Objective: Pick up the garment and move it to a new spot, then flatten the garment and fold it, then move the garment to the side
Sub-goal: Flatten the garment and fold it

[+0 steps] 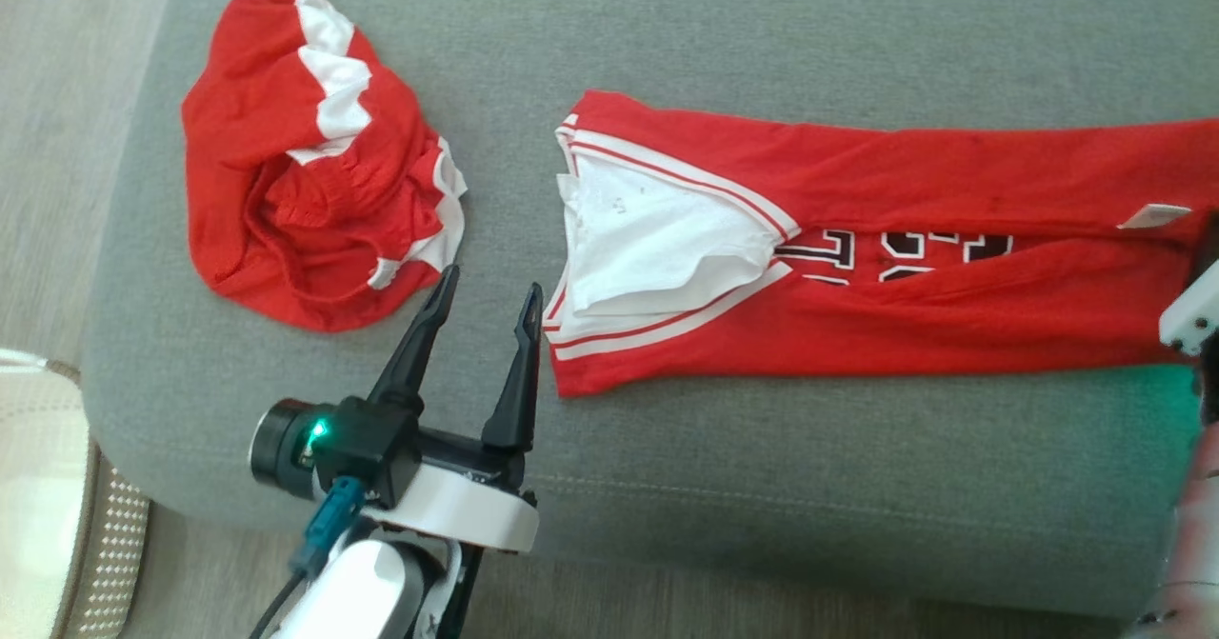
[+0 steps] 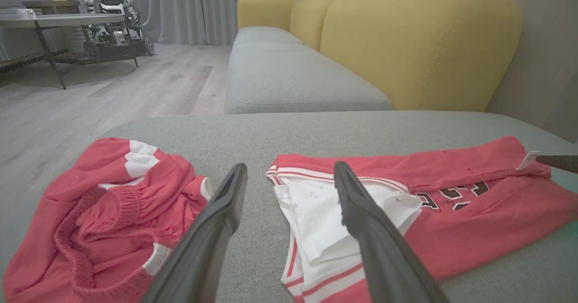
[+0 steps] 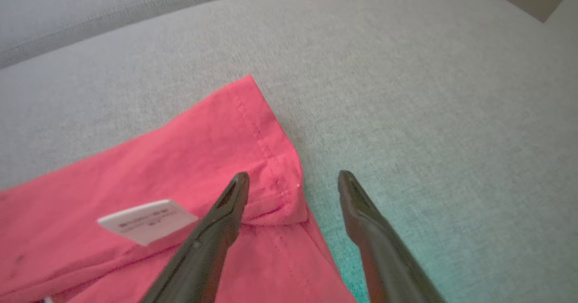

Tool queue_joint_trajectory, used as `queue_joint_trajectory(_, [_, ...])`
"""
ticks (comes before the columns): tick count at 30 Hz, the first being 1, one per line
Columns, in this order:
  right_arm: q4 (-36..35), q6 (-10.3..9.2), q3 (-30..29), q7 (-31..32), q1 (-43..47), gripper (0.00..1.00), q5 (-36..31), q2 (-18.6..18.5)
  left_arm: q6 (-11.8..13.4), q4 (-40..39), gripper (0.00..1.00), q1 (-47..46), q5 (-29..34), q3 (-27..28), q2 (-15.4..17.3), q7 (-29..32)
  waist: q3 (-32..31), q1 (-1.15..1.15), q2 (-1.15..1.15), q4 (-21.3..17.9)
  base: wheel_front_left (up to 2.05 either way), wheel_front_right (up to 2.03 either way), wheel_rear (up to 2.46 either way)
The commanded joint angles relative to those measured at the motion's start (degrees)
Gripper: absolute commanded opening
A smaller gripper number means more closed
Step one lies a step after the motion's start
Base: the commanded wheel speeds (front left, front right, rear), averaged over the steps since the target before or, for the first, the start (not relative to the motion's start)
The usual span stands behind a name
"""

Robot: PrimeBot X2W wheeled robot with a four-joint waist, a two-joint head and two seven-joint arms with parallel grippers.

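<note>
Jersey (image 1: pixel 905 325), red, on sofa (image 1: pixel 762 29) right of crumpled shorts (image 1: pixel 276 191): folded lengthwise into a flat strip, crosswise fold and move aside apparently outstanding; left gripper (image 1: pixel 491 282) open, empty, between shorts and jersey; right gripper (image 3: pixel 293 175) open at jersey end farthest from shorts.

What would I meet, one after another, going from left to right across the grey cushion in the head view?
crumpled red-and-white garment → left gripper, open, between the two garments → long folded red jersey → white tag near the jersey's right end
</note>
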Motion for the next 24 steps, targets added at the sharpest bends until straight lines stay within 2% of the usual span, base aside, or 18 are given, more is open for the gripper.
queue_joint_trajectory(1, [0.01, -0.02, -0.20, -0.75, -2.84, 1.00, -2.09, -0.86, -0.48, -1.40, 1.00, -0.21, 1.30, 3.41, -0.69, -0.69, -0.06, 0.01, 0.00, 0.53, 0.00, 0.00, 0.00])
queue_joint_trajectory(9, [6.18, -0.02, -5.35, -0.69, -5.13, 1.00, -8.25, -2.36, -3.11, -0.71, 1.00, 1.38, 3.92, 5.85, -3.26, -0.69, -0.61, 0.01, 0.00, 1.27, 0.00, 0.00, 0.00])
queue_joint_trajectory(16, [11.96, -0.02, -7.06, 4.20, -6.06, 0.99, -12.05, -2.30, -5.12, -0.46, 1.00, 2.69, 5.76, 8.12, -5.09, -0.69, -1.06, 0.01, 0.00, 1.05, 0.00, 0.00, 0.00])
queue_joint_trajectory(17, [12.62, -0.02, -6.90, 4.70, -6.29, 0.89, -12.04, -2.25, -5.38, -0.50, 1.00, 2.82, 5.95, 8.43, -5.34, -0.69, -1.07, 0.01, 0.00, 0.96, 0.00, 0.00, 0.00])
queue_joint_trajectory(18, [13.09, -0.02, -6.75, 4.92, -6.50, 0.40, -11.99, -2.29, -5.67, -0.52, 1.00, 2.92, 6.15, 8.70, -5.57, -0.69, -1.08, 0.01, 0.00, 0.89, 0.00, 0.00, 0.00])
queue_joint_trajectory(19, [13.54, -0.02, -6.64, 5.00, -6.67, 0.00, -11.82, -2.38, -5.97, -0.51, 1.00, 3.00, 6.35, 8.95, -5.78, -0.69, -1.10, 0.01, 0.00, 0.83, 0.00, 0.00, 0.00])
queue_joint_trajectory(24, [14.76, -0.02, -6.20, 4.59, -6.86, 0.00, -10.79, -2.84, -7.20, -0.36, 1.00, 3.31, 7.15, 10.26, -6.68, -0.69, -1.31, 0.01, 0.00, 0.54, 0.00, 0.00, 0.00])
